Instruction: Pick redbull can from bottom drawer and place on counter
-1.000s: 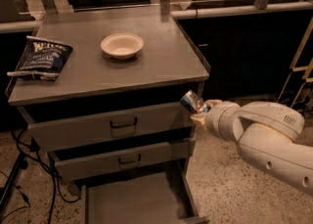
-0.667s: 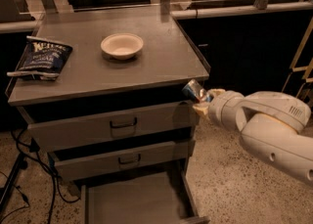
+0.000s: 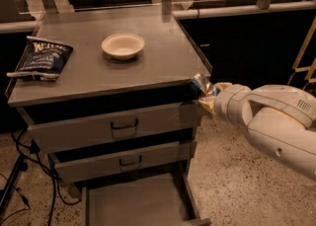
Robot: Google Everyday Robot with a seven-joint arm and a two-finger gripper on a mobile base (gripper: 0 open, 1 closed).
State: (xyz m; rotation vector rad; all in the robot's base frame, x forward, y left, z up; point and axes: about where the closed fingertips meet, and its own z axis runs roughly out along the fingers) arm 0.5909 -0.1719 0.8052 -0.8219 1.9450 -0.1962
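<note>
Looking at a matte grey counter [image 3: 158, 69] on top of a three-drawer cabinet, with a cream bowl [image 3: 123, 45] near the middle and a dark blue chip bag [image 3: 43, 58] over at the left edge. Two upper drawers [image 3: 148, 121] shut, bottom drawer [image 3: 133, 203] pulled out. Speckled floor [image 3: 237, 180] underneath, black cables [image 3: 19, 170] at lower left, dim room with rails behind.

Off the counter's front right corner: gripper [image 3: 207, 94] on the end of a fat white arm [image 3: 276, 121], jaws clamped on the redbull can [image 3: 200, 83]. Held tilted in the air, just beside that corner and about level with the counter edge, well clear of the drawer.

Compared to a second ago: lifted higher and nudged a bit right. Was down by the top drawer front, now up at rim height. Bowl and bag in the same spots.
</note>
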